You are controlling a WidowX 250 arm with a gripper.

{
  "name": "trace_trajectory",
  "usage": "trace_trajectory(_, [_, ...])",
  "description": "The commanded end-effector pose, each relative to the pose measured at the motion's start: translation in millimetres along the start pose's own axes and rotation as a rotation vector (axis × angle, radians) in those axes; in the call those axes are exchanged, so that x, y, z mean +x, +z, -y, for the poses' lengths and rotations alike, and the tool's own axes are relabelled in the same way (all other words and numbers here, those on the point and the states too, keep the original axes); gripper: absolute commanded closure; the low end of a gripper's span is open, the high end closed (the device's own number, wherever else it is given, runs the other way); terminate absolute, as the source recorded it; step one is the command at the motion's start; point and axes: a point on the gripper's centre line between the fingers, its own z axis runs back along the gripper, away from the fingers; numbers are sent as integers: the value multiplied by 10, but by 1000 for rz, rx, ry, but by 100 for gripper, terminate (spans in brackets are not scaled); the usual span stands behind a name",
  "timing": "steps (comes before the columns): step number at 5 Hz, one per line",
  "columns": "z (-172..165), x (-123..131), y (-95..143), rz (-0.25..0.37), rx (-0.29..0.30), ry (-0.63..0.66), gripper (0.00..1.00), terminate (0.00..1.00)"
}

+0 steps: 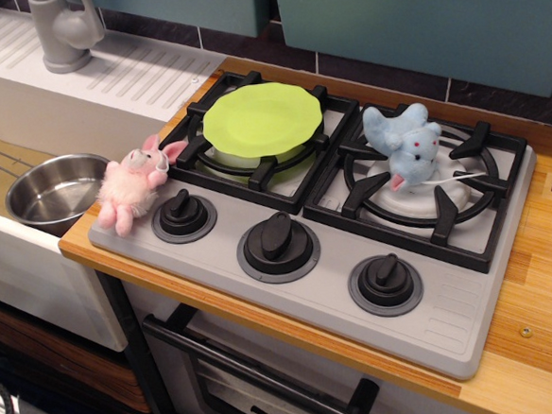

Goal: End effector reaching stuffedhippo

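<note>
Small light-blue plush hippo (403, 145) lies on right burner grate (416, 183) of grey toy stove, beside lime-green plate (261, 119). Gripper out of frame, fingers' state unknown. Best approach: descend vertically over hippo, avoiding grate bars.

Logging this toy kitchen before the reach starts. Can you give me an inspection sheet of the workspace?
Surface: grey toy stove on a wooden counter, three black knobs in front.
Job's things: stuffedhippo lies on the right burner grate.
Clutter: pink plush pig at the stove's left edge; green plate on the left burner; steel pot in the sink.
Hand: nothing seen.
Cables: a black one in the bottom-left corner.
Surroundings: grey faucet, teal cabinets, oven door below.
</note>
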Motion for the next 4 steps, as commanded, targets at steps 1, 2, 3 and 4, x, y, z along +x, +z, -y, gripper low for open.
trace_trajectory(1, [0,0,0,0,0,0,0,0])
trace_trajectory(2, [461,108,-293,58,72,85,0,0])
trace_trajectory(3, [837,314,-519,67,34,149,0,0])
trace_trajectory(4, [1077,450,-556,68,-2,183,0,0])
